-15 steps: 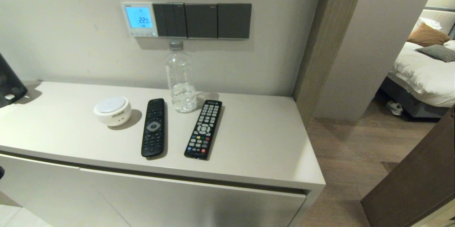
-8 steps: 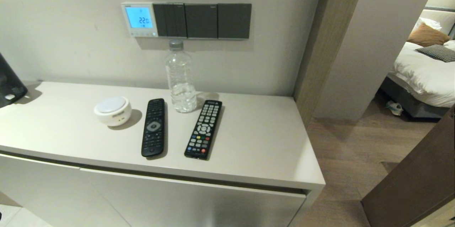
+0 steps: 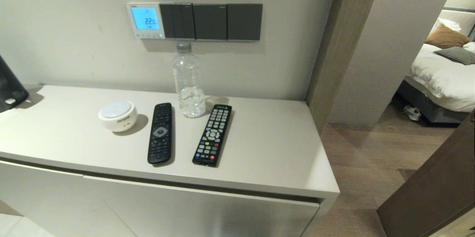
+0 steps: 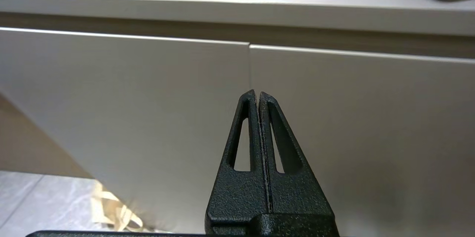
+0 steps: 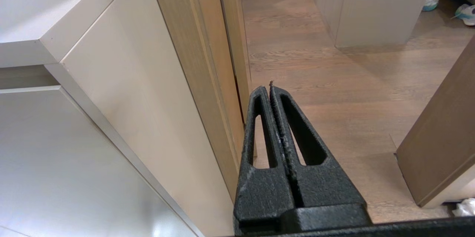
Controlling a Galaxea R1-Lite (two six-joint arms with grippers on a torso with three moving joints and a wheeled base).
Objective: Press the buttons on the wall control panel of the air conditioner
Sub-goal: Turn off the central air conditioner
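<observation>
The white wall control panel (image 3: 145, 20) hangs on the wall above the cabinet, its screen lit blue and reading 22.0. Its row of tiny pale buttons (image 3: 149, 35) runs along the lower edge. Neither gripper shows in the head view. My left gripper (image 4: 257, 94) is shut and empty, low in front of the cabinet doors. My right gripper (image 5: 268, 89) is shut and empty, low beside the cabinet's right end, over the wooden floor.
Dark grey switch plates (image 3: 210, 22) sit right of the panel. On the cabinet top (image 3: 267, 148) stand a clear water bottle (image 3: 187, 81), two black remotes (image 3: 160, 132) (image 3: 212, 134) and a white round device (image 3: 117, 115). A doorway opens at the right.
A dark part at the head view's lower left edge has dropped out of sight. Nothing on the cabinet has moved and the screen reads the same.
</observation>
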